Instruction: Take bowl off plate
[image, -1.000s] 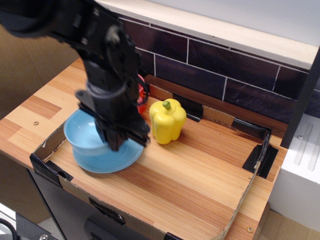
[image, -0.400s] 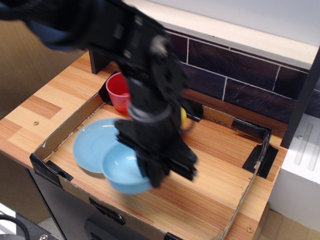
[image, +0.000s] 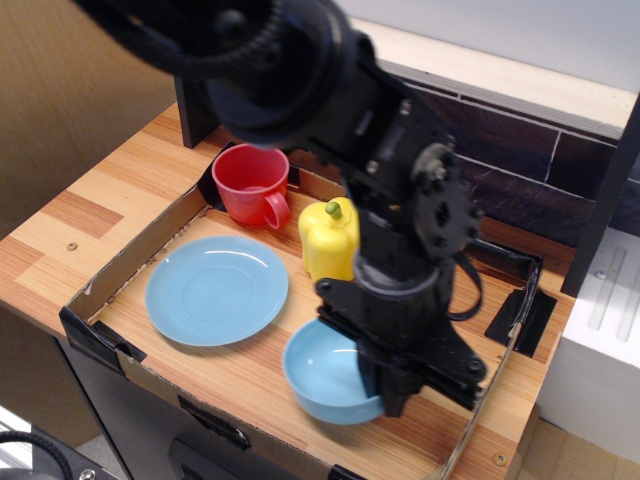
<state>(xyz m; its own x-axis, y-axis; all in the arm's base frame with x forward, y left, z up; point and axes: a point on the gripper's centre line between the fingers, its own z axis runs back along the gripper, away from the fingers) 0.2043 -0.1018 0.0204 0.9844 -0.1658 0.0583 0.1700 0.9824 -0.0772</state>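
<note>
Bulky black arm (image: 330, 90), rounded joints, black cable looped beside its wrist

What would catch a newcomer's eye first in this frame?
The big black arm fills the centre, its gripper down at the right rim of the light blue bowl near the front edge of the tray. The empty blue plate lies apart to the bowl's left. Behind them stand a yellow pepper and a red cup.

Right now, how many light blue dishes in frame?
2. The plate lies empty at the tray's left, below the red cup. The bowl sits at the front, right of the plate, under the tool. Others may hide behind the arm.
</note>
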